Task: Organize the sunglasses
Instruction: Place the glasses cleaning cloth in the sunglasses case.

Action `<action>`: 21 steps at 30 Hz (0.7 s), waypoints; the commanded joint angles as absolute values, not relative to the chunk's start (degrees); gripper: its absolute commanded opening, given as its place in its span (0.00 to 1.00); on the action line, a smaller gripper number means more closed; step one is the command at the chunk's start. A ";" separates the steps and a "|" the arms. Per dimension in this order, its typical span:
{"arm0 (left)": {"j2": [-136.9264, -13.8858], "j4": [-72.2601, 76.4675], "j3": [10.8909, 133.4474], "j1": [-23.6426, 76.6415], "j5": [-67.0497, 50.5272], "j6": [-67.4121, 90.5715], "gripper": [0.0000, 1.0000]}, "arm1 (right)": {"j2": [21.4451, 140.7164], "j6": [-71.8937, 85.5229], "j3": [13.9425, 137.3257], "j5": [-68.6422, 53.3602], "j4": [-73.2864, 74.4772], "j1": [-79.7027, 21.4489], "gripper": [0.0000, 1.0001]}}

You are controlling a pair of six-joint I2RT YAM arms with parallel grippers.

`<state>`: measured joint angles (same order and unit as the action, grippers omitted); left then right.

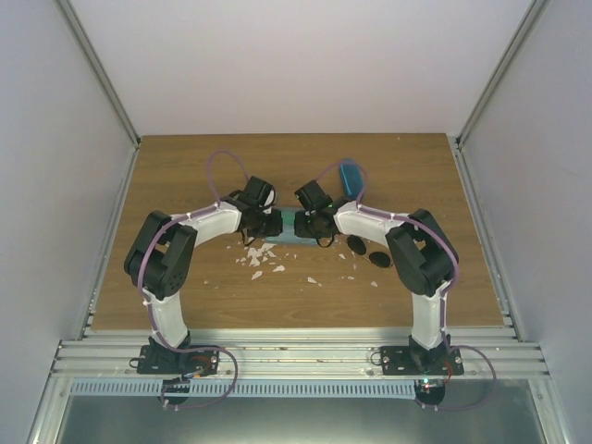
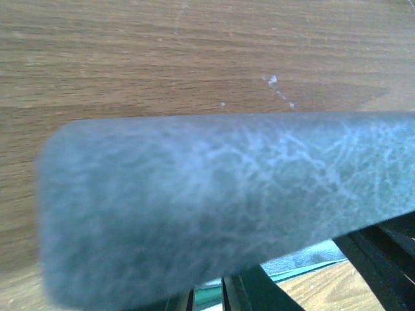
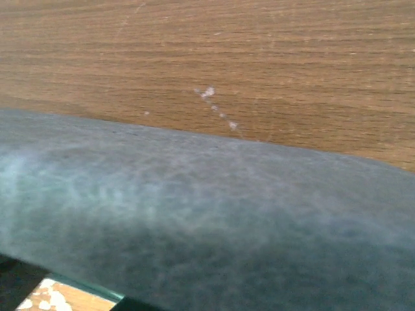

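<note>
The left end effector (image 1: 275,224) and right end effector (image 1: 306,224) flank the grey-blue case (image 1: 289,228), probably to open it for the black sunglasses (image 1: 367,250); I cannot tell whether either is gripping it.

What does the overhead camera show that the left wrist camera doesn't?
Only the overhead view shows the left arm, the right arm, the bright blue case and the black sunglasses. Only the left wrist view shows the cracked, marbled surface of the grey-blue case and its rounded end up close. Both show the grey-blue case, the wooden table and white flecks.
</note>
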<state>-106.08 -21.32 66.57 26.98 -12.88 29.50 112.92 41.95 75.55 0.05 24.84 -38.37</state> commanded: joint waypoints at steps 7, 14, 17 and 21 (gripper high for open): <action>-106.66 -17.45 62.60 26.94 -10.05 31.80 0.14 | 115.56 45.61 76.55 -3.87 24.30 -39.17 0.16; -103.89 -18.75 59.83 26.98 -6.00 33.17 0.17 | 114.04 47.37 77.01 0.85 31.77 -39.62 0.19; -103.22 -19.21 59.59 27.05 -5.45 33.18 0.17 | 112.37 48.27 75.55 3.24 33.60 -39.64 0.19; -102.52 -19.57 59.55 27.00 -5.83 33.06 0.17 | 109.90 48.58 73.07 6.01 32.95 -39.56 0.21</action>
